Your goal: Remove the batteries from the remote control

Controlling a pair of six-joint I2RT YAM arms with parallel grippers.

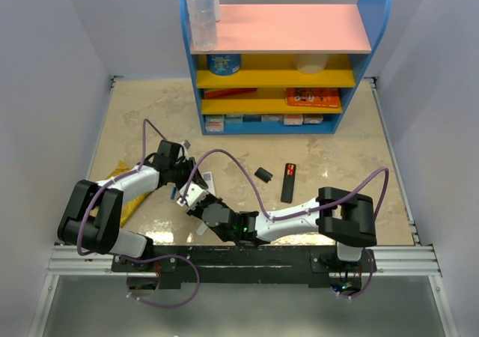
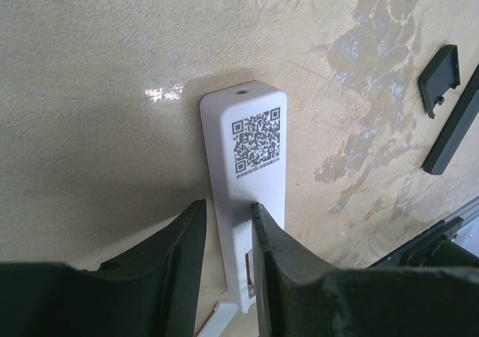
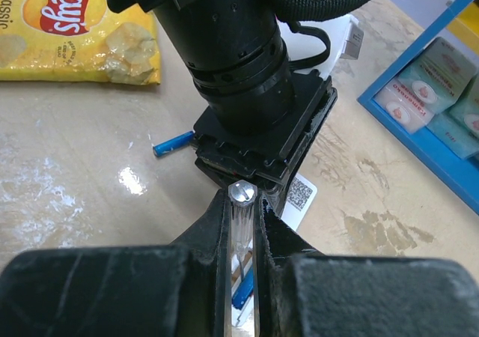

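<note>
Left gripper: The left gripper (image 2: 228, 206) stands over the narrow end of the white remote (image 2: 251, 146). Its jaws are drawn partway in, with one finger to each side of the casing.
Right gripper: The right gripper (image 3: 243, 202) is clamped tight on a thin grey stick (image 3: 242, 236). The stick's round tip shows between the fingertips, with the left gripper's black body just beyond it at 12 o'clock.
White remote: It rests on the table (image 1: 337, 150) with its QR-code label facing up. In the overhead view it sits left of the table's middle, where the two arms meet.
Blue battery: One blue battery (image 3: 174, 144) lies loose on the table, outside the remote. In the right wrist view it is at 10 o'clock from the stick's tip, just beside the left gripper's body.
Under the stick: A blue shape shows low between the right fingers; whether it is a second cell cannot be told.
Black remote: A black remote (image 1: 289, 182) lies at 3 o'clock from the white one, well apart. A black battery cover (image 1: 263, 174) lies near it at its 10 o'clock.
Chip bag: A yellow chip bag (image 3: 82, 30) lies at 9 o'clock from the grippers in the overhead view.
Shelf: A blue shelf unit (image 1: 277, 60) stands at 12 o'clock, at the table's far edge.
</note>
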